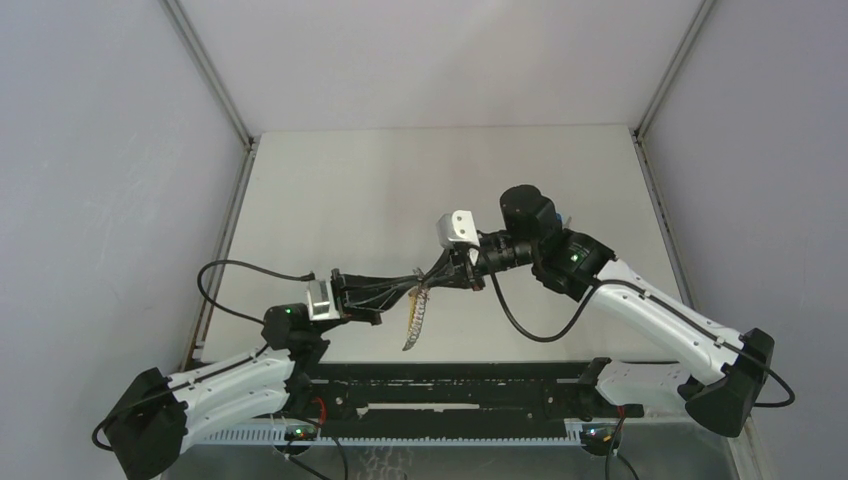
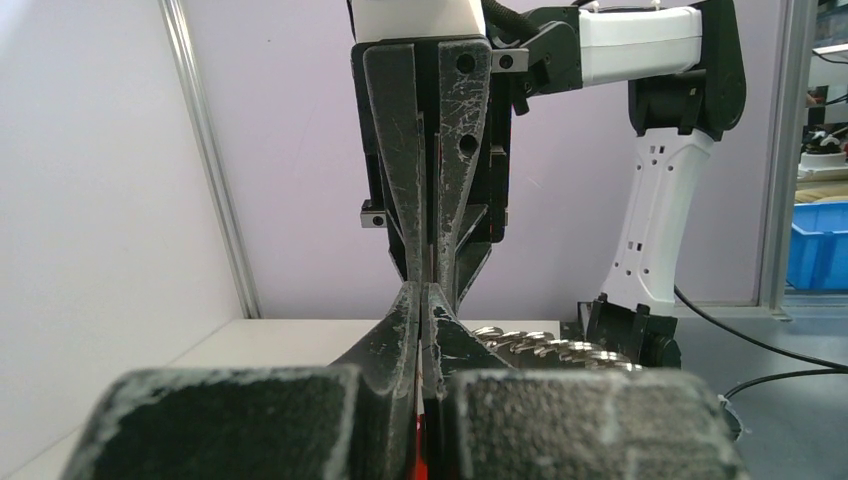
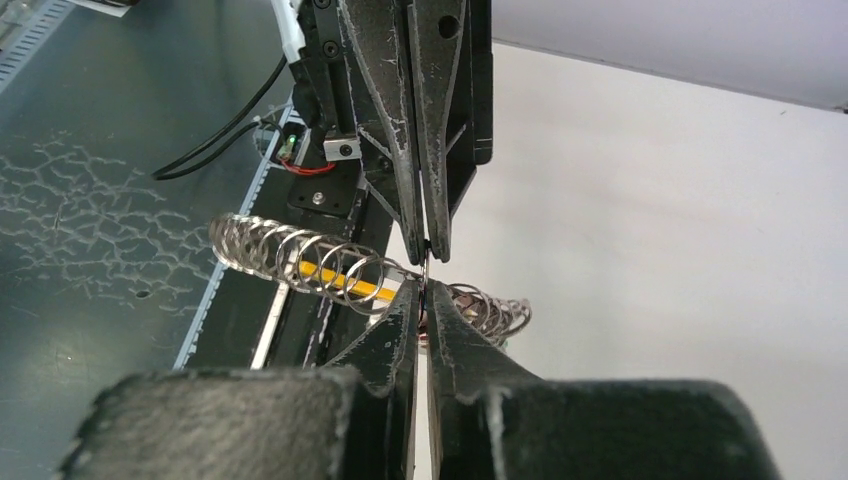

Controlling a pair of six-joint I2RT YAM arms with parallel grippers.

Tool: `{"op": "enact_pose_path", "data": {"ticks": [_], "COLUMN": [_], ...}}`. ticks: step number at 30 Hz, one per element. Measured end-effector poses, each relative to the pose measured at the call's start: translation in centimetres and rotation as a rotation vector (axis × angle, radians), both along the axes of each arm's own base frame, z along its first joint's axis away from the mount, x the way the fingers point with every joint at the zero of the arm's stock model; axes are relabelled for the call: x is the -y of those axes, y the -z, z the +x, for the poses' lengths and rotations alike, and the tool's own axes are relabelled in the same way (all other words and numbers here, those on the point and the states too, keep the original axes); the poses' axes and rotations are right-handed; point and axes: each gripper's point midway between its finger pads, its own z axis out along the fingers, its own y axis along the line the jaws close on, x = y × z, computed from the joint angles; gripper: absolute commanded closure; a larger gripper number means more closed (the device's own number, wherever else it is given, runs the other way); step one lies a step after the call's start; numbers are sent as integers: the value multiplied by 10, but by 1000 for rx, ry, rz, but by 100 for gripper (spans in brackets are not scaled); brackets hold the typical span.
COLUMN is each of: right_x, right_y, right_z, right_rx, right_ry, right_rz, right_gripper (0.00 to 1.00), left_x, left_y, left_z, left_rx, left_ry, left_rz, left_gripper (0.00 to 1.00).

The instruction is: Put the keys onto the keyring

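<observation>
The keyring [image 1: 413, 320] is a chain of thin metal rings hanging above the table from the spot where both grippers meet tip to tip. My left gripper [image 1: 418, 287] reaches in from the left and is shut on its upper end. A red sliver [image 2: 419, 462] shows deep between its fingers. My right gripper [image 1: 445, 276] comes from the right and is shut on a thin ring at the same spot. In the right wrist view the keyring [image 3: 290, 250] runs across behind my right gripper [image 3: 425, 292], with a yellow section [image 3: 345, 282]. The keys are hidden.
A white table [image 1: 400, 180] lies between grey walls. A black rail [image 1: 450, 385] runs along the near edge between the arm bases. A black cable [image 1: 530, 325] loops under the right arm. A blue bin [image 2: 820, 245] stands beyond the table.
</observation>
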Motion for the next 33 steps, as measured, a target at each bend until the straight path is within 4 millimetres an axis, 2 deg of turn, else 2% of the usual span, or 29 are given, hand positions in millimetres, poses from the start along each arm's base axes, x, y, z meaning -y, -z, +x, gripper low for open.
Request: {"op": "enact_pose_path", "data": {"ticks": [6, 9, 13, 17, 27, 33], "right_x": [5, 16, 22, 22, 30, 36], "right_y": [11, 19, 21, 30, 62, 59], "right_z": [4, 7, 13, 13, 13, 12], "right_rx": [-16, -39, -37, -31, -1, 28], "right_ry": [47, 87, 122, 123, 119, 116], "right_rz": [-56, -147, -257, -390, -676, -717], "right_gripper": [100, 100, 100, 100, 100, 100], "left_x": [-2, -5, -5, 0, 14, 18], "left_y": [11, 17, 34, 51, 72, 81], "left_z": [0, 0, 3, 6, 12, 14], "left_rx": [-28, -32, -52, -80, -136, -159], "left_ry": [-8, -27, -54, -54, -20, -5], "left_rz": [36, 71, 163, 261, 370, 402], "left_gripper": [84, 75, 68, 66, 65, 67]}}
